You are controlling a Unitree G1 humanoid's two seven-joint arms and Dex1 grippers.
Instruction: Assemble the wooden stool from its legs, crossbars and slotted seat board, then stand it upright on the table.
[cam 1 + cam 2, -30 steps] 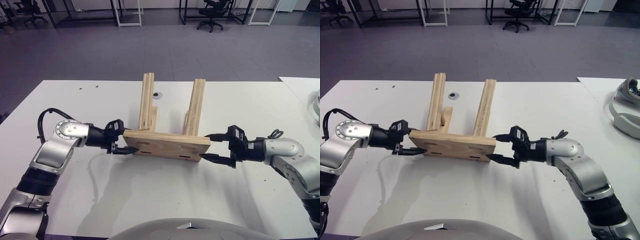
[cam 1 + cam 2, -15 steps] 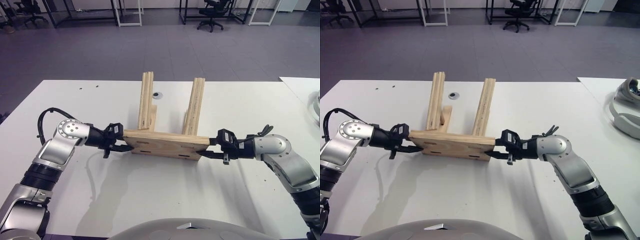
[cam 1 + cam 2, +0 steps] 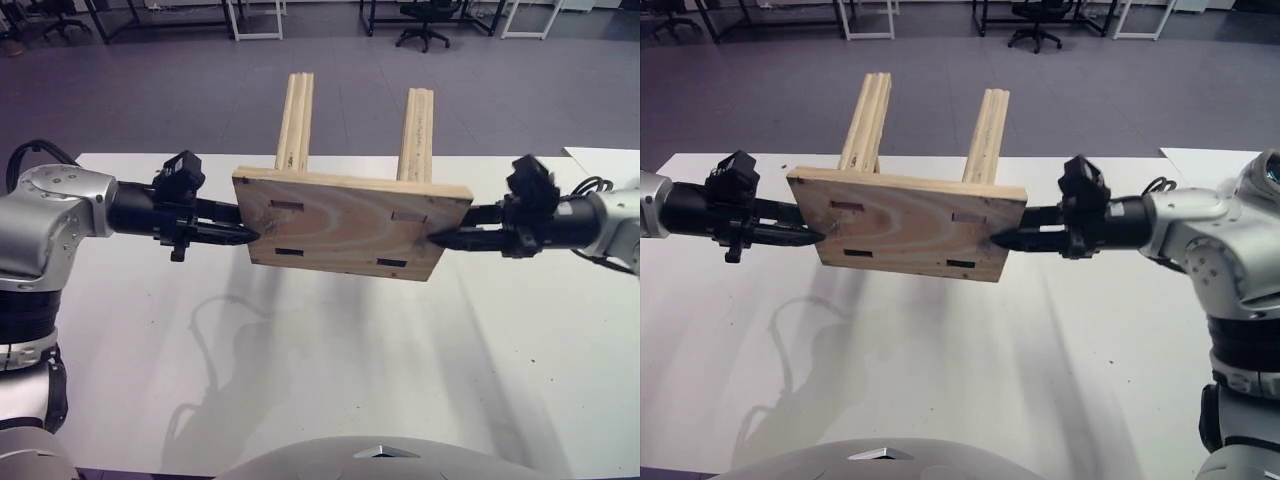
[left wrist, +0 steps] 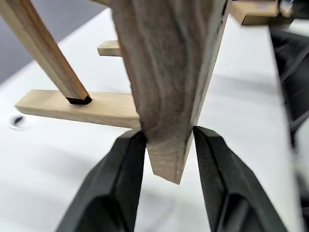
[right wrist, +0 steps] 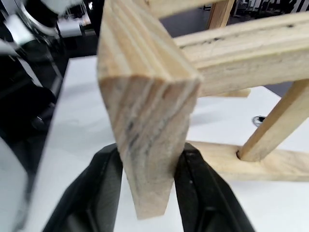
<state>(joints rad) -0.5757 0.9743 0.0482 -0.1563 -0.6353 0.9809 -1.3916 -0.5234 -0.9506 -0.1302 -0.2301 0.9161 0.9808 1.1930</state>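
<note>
Stool (image 3: 330, 190) has come up off the worktop (image 3: 330, 390): 1 s ago it sits low with the seat board's lower edge down at the surface, now both arms have raised it and it hangs between them above the middle of the worktop. Its shadow (image 3: 215, 330) falls on the worktop below, apart from the wood. Seat board (image 3: 345, 230) stands roughly on edge, broad face toward the head camera, slightly skewed with the left end higher. Four dark slots (image 3: 286, 207) show in that face. Legs (image 3: 296, 120) run away from the robot off the far face in two groups, one toward each end of the board. Left end effector (image 3: 248, 236) is pinched on the board's left end, narrow. In the left wrist view its fingers (image 4: 123, 169) sit one on each face, touching, with the board's edge (image 4: 166, 96) wedged between. A crossbar (image 4: 77, 107) and a thin angled rung are visible beyond. Right end effector (image 3: 433, 240) is clamped the same way on the right end. In the right wrist view its fingers (image 5: 99, 188) press both faces of the board, narrow grip, with a crossbar (image 5: 227, 159) behind. Both arms come in near level from either side, tips pointing at each other across the board. An office chair (image 3: 420, 15) stands on the floor well behind the worktop.
</note>
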